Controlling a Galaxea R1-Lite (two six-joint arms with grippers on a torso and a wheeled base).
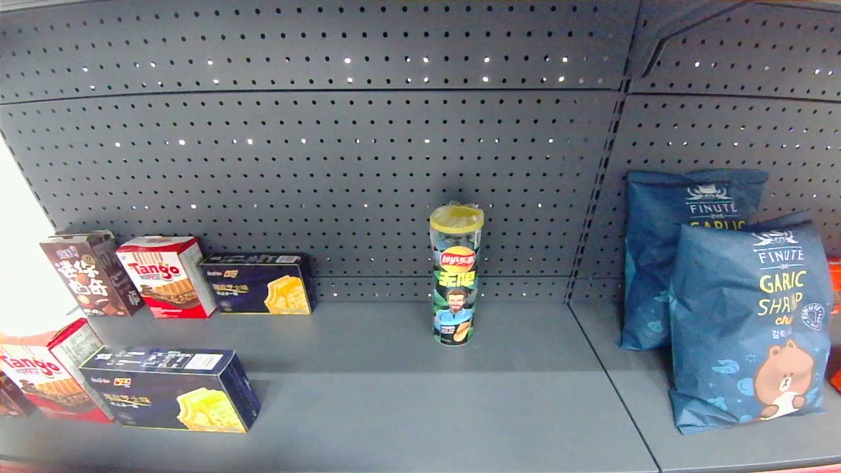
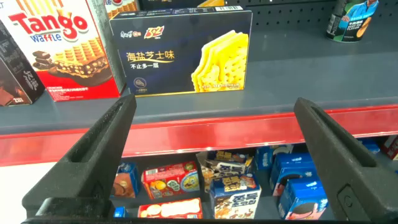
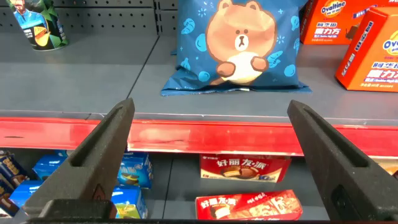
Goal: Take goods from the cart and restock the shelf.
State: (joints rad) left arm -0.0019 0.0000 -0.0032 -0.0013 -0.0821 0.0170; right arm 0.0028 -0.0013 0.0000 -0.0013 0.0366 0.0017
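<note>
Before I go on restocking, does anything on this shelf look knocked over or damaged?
Nothing stands out. The chip can stands upright, alone in the middle; the boxes to its left sit intact, and the two blue bags lean upright, unspilled.

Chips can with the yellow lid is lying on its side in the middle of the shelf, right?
Not quite. The chips can is standing upright, not lying on its side. It is in the middle of the shelf, with its yellow lid on top. The head view shows this.
</note>
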